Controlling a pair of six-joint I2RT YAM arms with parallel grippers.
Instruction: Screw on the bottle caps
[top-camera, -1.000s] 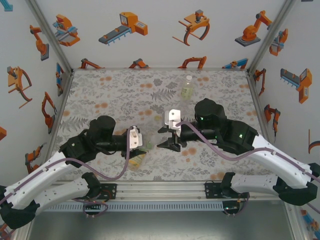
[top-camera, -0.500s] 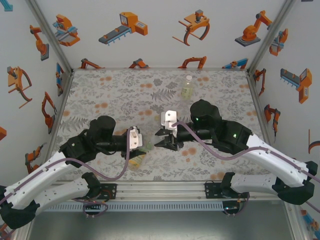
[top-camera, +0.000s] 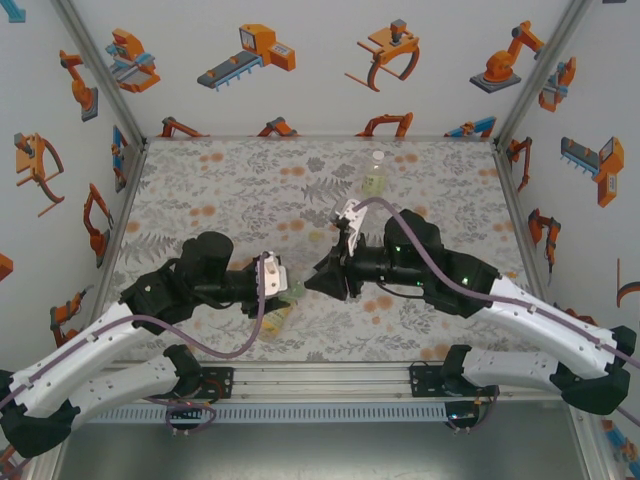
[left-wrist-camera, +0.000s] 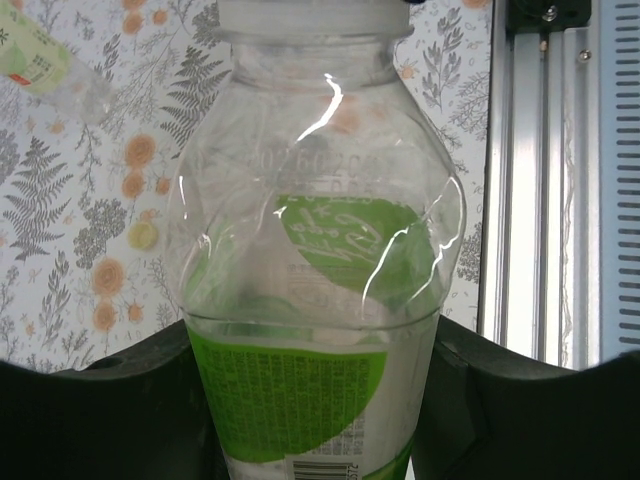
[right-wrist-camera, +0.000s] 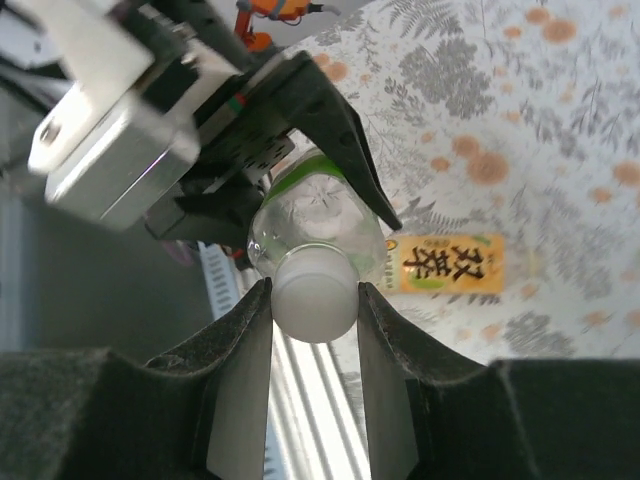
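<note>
My left gripper (left-wrist-camera: 312, 368) is shut on the short green-tinted bottle (left-wrist-camera: 315, 250), its black fingers (left-wrist-camera: 120, 400) pressing both sides of the green label. The bottle lies sideways above the table, neck toward the right arm. A white cap (right-wrist-camera: 315, 295) sits on its neck, and my right gripper (right-wrist-camera: 314, 302) is shut on that cap, both pads touching it. From above, the left gripper (top-camera: 283, 283) and right gripper (top-camera: 320, 283) meet at the bottle (top-camera: 297, 288). The amber bottle (top-camera: 274, 320) lies on the table below them, its yellow label (right-wrist-camera: 452, 265) facing up.
A clear bottle with a pale yellow-green label (top-camera: 375, 176) stands capped at the back of the floral table (top-camera: 200, 190). The metal rail (left-wrist-camera: 540, 180) runs along the near edge. Printed walls close in the left, right and back.
My right gripper moved left to the bottle's neck, rolled its wrist, and closed on the white cap. The left arm and its bottle stayed put.
</note>
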